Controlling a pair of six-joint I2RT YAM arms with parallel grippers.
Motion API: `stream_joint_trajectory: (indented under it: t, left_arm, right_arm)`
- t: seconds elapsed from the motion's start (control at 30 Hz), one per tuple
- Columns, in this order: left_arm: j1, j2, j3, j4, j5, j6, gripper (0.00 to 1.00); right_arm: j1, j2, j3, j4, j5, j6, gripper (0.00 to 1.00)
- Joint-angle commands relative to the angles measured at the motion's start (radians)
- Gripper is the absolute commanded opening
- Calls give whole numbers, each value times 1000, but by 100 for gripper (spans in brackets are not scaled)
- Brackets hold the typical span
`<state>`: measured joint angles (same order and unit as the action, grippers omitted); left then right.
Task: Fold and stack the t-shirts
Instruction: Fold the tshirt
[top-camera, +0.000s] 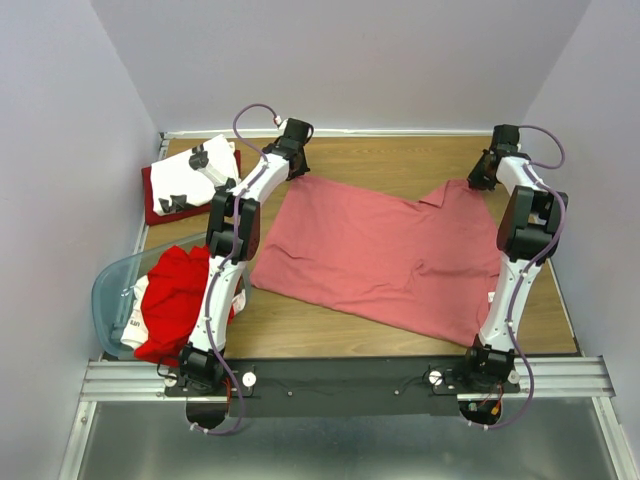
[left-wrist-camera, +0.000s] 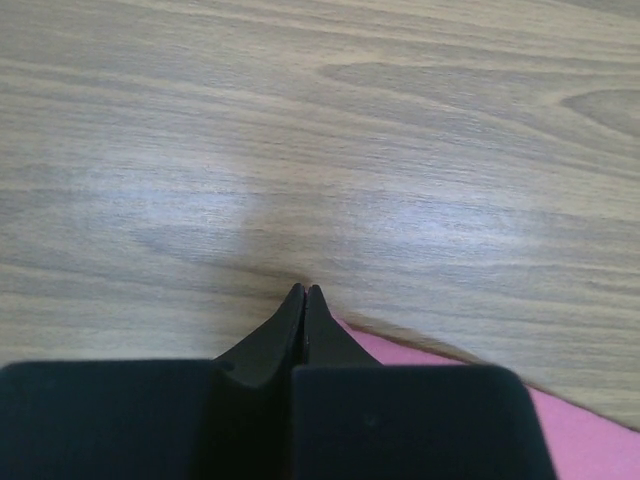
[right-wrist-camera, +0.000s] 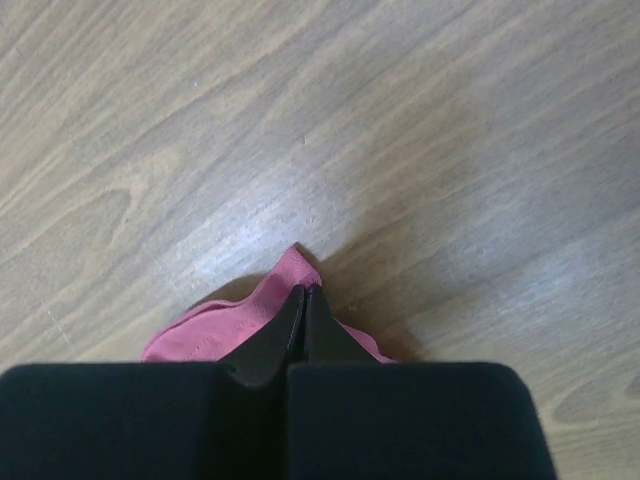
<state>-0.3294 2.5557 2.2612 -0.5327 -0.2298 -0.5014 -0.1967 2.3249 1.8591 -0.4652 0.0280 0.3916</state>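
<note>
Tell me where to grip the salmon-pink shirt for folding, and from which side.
Grip the salmon-pink shirt at its two far corners, coming from above at the far edge. It lies spread flat, so only edges offer a pinch. The right hand is shut on one corner; the left hand is shut beside the other.

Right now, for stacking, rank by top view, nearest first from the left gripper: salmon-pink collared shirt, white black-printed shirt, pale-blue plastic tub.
1. Pink shirt, at the left gripper.
2. White shirt, far left.
3. Tub, near left.
</note>
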Motion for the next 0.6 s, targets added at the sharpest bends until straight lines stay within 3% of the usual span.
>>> stream_joint_trajectory:
  t: [0.0, 0.27, 0.57]
  left_arm:
    - [-2, 26, -12, 7, 27, 14, 0]
    - [-2, -28, -51, 57, 72, 11, 0]
    - [0, -35, 31, 117, 182, -89, 0]
  right_arm:
    - [0, -59, -21, -49, -22, -8, 1]
    - [-10, -108, 43, -67, -22, -8, 1]
    - [-41, -139, 95, -87, -60, -10, 1]
